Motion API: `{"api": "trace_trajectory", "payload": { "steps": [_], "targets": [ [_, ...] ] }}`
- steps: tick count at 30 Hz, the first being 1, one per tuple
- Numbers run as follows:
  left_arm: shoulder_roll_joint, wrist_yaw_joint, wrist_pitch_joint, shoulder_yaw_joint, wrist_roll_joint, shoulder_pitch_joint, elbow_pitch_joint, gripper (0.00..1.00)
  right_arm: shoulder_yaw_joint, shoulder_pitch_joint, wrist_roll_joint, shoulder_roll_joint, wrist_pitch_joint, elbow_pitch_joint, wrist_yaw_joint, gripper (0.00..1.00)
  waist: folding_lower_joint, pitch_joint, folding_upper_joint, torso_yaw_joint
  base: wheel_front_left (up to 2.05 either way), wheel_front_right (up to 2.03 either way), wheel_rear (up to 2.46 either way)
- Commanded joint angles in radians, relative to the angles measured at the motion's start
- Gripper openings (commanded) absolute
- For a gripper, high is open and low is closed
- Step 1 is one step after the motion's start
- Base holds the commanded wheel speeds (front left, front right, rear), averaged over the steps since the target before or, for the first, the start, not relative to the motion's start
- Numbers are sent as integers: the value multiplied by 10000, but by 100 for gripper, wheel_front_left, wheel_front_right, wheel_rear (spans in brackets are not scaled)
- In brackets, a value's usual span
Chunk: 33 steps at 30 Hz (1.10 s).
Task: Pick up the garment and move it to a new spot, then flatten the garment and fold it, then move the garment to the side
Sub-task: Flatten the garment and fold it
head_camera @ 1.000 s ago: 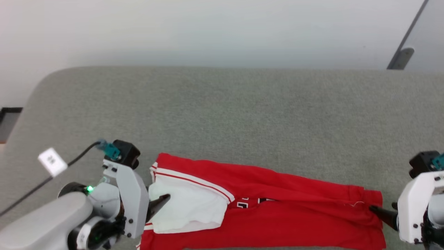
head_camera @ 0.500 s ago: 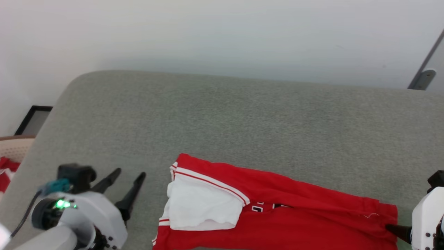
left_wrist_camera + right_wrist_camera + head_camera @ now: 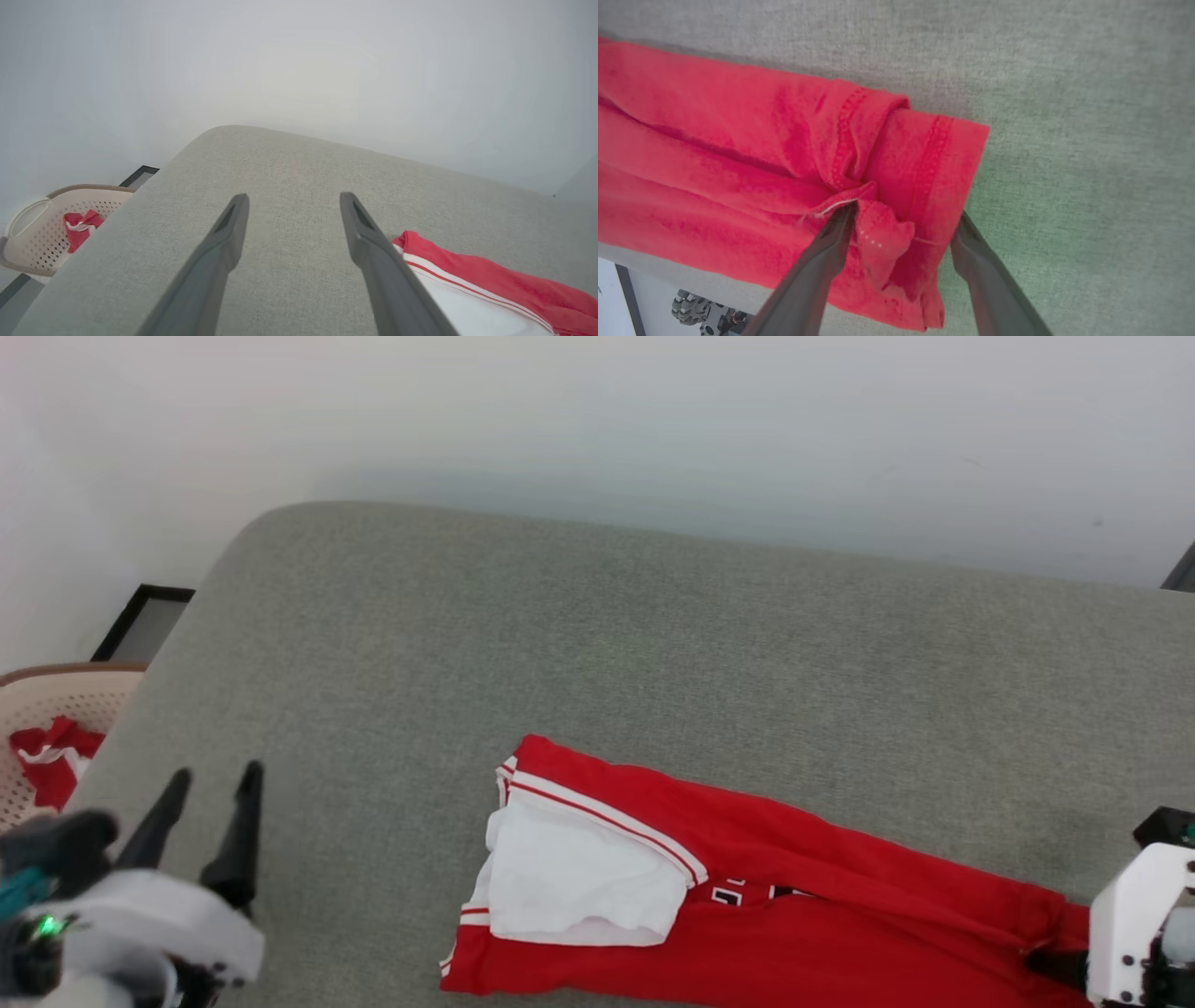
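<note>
Grey fabric surface (image 3: 653, 644) under the garment (image 3: 840, 905); pale wall (image 3: 597, 420); beige basket (image 3: 103, 700) beside

The shirt (image 3: 794, 915) lies on the cushion (image 3: 653, 644) at my 5 o'clock, my right gripper (image 3: 906, 213) astride its right end. My left gripper (image 3: 217, 773) sits at 8 o'clock, the basket (image 3: 65, 686) off the cushion's edge at 9.

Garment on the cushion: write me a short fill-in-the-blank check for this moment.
1. The garment lies on a ____ cushion.
2. Its folded-over sleeve is ____.
3. The left gripper, jaws ____, is apart from the garment.
4. The basket holds a ____ cloth.
Missing: grey; white; open; red.
</note>
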Motion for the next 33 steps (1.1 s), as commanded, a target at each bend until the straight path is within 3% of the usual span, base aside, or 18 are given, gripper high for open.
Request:
{"api": "trace_trajectory", "payload": {
  "steps": [1,5,6,7,16,33],
  "targets": [
    [-105,-93,-6,257,177,188,6,100,68,-53,51,30,-65,99,-13,100,0,20,-1,44,0,0,0],
    [-893,-580,-7,1774,1000,1329,167,100,519,-184,367,61,-209,707,-13,100,0,44,-1,129,0,0,0],
    [-1055,-719,-8,2072,1206,1497,209,100,614,-209,421,36,-304,824,-13,29,0,56,-1,155,0,0,0],
    [-1281,-859,-8,2393,1344,1644,227,100,809,-227,504,-2,-322,934,-11,0,0,62,-1,175,0,0,0],
    [-2455,-1875,-8,4141,2539,2499,462,100,1000,-684,1028,-286,-838,1489,-14,0,0,154,-1,245,0,0,0],
    [-3155,-2701,-9,5142,3550,2709,606,100,-40,-1405,447,-1980,-1507,2096,-16,0,0,196,-1,-185,0,0,0]
  ]
}}
